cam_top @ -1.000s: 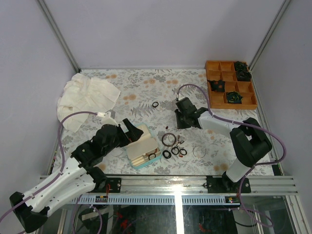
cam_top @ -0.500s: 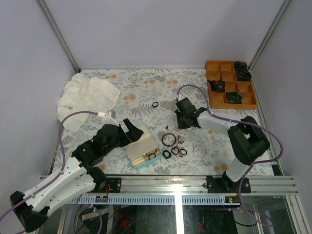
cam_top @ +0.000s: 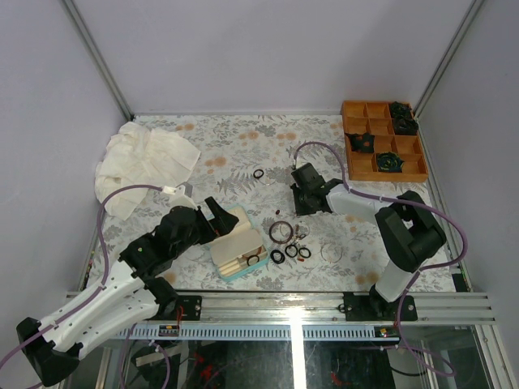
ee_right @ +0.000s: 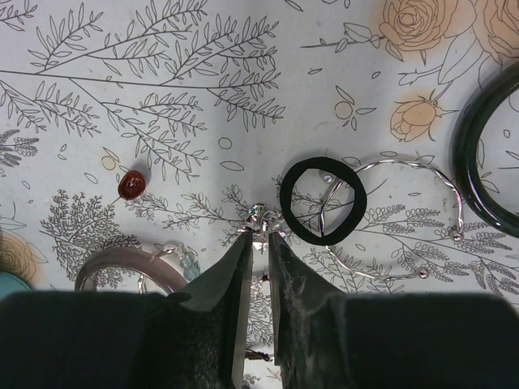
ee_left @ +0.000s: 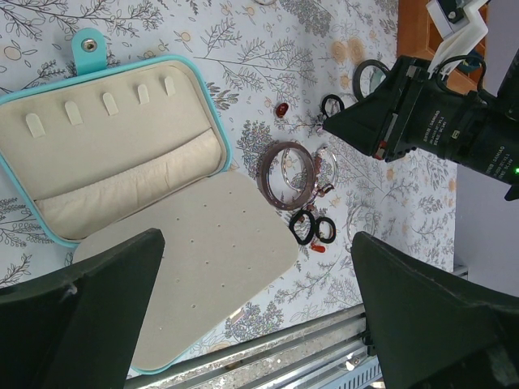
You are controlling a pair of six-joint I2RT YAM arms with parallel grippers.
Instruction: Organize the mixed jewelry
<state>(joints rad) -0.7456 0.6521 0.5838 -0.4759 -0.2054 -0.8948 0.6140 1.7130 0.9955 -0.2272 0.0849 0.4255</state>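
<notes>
The right gripper (ee_right: pixel 258 237) pinches a small silver charm (ee_right: pixel 258 215) beside a black ring (ee_right: pixel 323 163) on the floral table (cam_top: pixel 243 154), amid the mixed jewelry (cam_top: pixel 288 243) scattered just right of the open teal case (ee_left: pixel 122 162), over which the left gripper (ee_left: pixel 255 251) hangs, fingers spread wide.

Worktop (cam_top: pixel 243 146) white, grey leaf-sprig print, peach roses. Case (ee_left: pixel 122 162) teal shell, cream lining. Rings (ee_right: pixel 285 198) black. Bangle (ee_left: pixel 262 172) reddish-brown; wire bangle (ee_right: pixel 444 186) silver. Charm (ee_right: pixel 258 215) silver. Bead (ee_right: pixel 131 185) dark red. Tray (cam_top: pixel 388 176) orange, clumps (cam_top: pixel 390 162) dark green-black. Cloth (cam_top: pixel 146 158) cream-white. Cables (cam_top: pixel 138 188) purple. Walls (cam_top: pixel 268 57) pale lilac.
</notes>
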